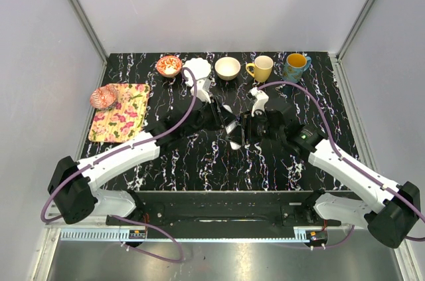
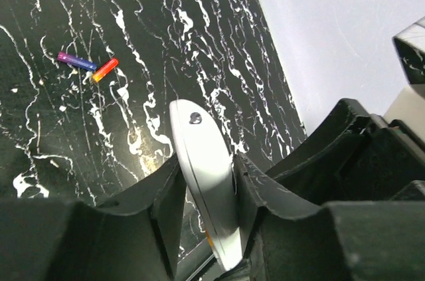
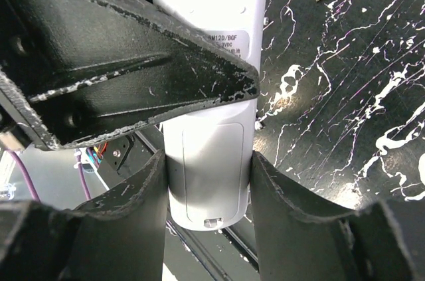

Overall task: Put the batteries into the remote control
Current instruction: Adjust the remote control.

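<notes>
Mid-table, left gripper & right gripper both pinching remote control, ends cut off, batteries loose.

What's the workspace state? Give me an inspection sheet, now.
Surface: black white-veined table.
Job's things: remote control gripped, cover looks closed; purple battery and orange battery loose on the table.
Clutter: floral tray, patterned bowl, white dish, cream bowl, yellow mug, blue mug.
Grippers: left gripper and right gripper shut on the remote control.
Cables: purple cables along both arms.
Surroundings: pale walls, metal frame.
</notes>
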### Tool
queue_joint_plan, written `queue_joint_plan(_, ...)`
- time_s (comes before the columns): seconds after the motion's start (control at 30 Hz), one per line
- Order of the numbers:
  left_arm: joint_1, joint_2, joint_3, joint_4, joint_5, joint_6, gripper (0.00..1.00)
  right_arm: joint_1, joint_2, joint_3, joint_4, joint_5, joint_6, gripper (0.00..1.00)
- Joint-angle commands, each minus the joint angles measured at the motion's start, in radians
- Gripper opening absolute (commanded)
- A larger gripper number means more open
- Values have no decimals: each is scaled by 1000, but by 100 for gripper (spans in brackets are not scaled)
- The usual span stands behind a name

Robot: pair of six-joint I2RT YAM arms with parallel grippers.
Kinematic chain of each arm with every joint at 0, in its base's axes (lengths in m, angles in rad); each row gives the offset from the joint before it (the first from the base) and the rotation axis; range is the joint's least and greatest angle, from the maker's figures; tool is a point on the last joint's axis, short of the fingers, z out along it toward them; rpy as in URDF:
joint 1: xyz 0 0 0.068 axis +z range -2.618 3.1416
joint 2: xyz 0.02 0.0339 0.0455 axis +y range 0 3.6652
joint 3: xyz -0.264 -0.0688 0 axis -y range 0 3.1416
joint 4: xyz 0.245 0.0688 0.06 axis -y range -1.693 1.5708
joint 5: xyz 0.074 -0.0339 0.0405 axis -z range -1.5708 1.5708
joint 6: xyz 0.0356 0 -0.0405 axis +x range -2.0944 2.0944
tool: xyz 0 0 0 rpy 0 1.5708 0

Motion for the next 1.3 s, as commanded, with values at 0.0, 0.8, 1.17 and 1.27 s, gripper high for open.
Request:
queue_joint_plan(0.0,-9,10,39,26,-45,26,26,11,-9,36,63,25,21,0)
queue_joint_plan(0.8,106,-190,-163,285,-1,-60,0,11,-78,50,27,-18,112,100)
queue_joint_plan(1.17,103,-161,-173,310,76,-107,0,14,50,122,51,-10,50,100)
queue_joint_plan(1.27,102,-147,-170,313,88,-113,0,15,79,134,60,-15,32,100)
